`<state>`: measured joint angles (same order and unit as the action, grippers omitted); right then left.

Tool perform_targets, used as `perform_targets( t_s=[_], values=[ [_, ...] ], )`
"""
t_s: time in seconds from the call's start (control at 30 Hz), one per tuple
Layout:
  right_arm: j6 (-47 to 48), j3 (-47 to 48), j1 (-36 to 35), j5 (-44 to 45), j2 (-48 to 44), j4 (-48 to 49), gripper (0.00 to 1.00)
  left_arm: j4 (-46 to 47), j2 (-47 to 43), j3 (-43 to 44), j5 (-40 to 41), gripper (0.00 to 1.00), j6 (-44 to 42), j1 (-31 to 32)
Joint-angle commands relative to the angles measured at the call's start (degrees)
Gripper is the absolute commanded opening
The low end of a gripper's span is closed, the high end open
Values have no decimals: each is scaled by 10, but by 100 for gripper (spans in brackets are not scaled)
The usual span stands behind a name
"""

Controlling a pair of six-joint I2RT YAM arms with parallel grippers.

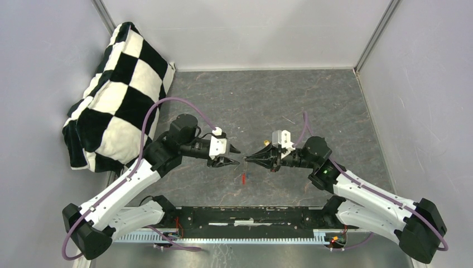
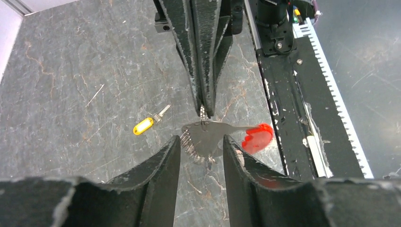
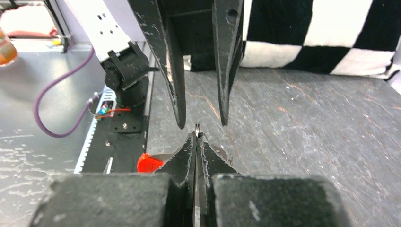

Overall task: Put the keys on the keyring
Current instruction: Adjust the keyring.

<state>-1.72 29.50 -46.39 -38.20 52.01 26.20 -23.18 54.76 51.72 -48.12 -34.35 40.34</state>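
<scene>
My right gripper (image 1: pixel 247 159) is shut on the keyring's thin metal loop (image 3: pixel 197 128), which sticks out edge-on at its tips (image 3: pixel 197 136). A grey key blade (image 2: pixel 208 135) and a bright red round piece (image 2: pixel 257 138) hang from the loop well above the table; the red piece also shows in the top view (image 1: pixel 244 178) and the right wrist view (image 3: pixel 149 163). My left gripper (image 1: pixel 239 157) is open and empty, facing the right one tip to tip, with its fingers either side of the hanging blade (image 2: pixel 202 139). A yellow-capped key (image 2: pixel 143 126) lies on the table. The blue-capped key is out of view.
A black-and-white checkered cushion (image 1: pixel 120 95) leans in the back left corner. A black rail with a white toothed strip (image 1: pixel 245 215) runs along the near edge between the arm bases. Grey walls enclose the dark stone-patterned table (image 1: pixel 312 100).
</scene>
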Motion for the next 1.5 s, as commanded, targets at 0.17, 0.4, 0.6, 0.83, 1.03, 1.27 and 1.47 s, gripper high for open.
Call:
perform_targets(
  t_s=[0.17, 0.4, 0.6, 0.83, 1.03, 1.27, 1.47],
  values=[
    [-75, -5, 3, -36, 5, 138, 0, 60, -1, -9, -47, 36, 83, 2],
    [-97, -9, 3, -34, 15, 171, 0, 88, -5, -8, -64, 34, 121, 2],
    [-123, -20, 3, -31, 30, 207, 0, 101, -11, -6, -89, 31, 147, 2],
    [-121, -23, 3, -26, 26, 205, 0, 59, -10, -7, -82, 2, 97, 2],
    [-108, -23, 2, -16, 11, 185, 0, 31, -3, -2, -69, 26, 85, 2],
    [-128, -26, 3, -22, 16, 208, 0, 53, -7, -11, -64, 28, 114, 2],
    [-131, -27, 3, -25, 18, 208, 0, 91, -1, -8, -64, 21, 144, 2]
  ],
)
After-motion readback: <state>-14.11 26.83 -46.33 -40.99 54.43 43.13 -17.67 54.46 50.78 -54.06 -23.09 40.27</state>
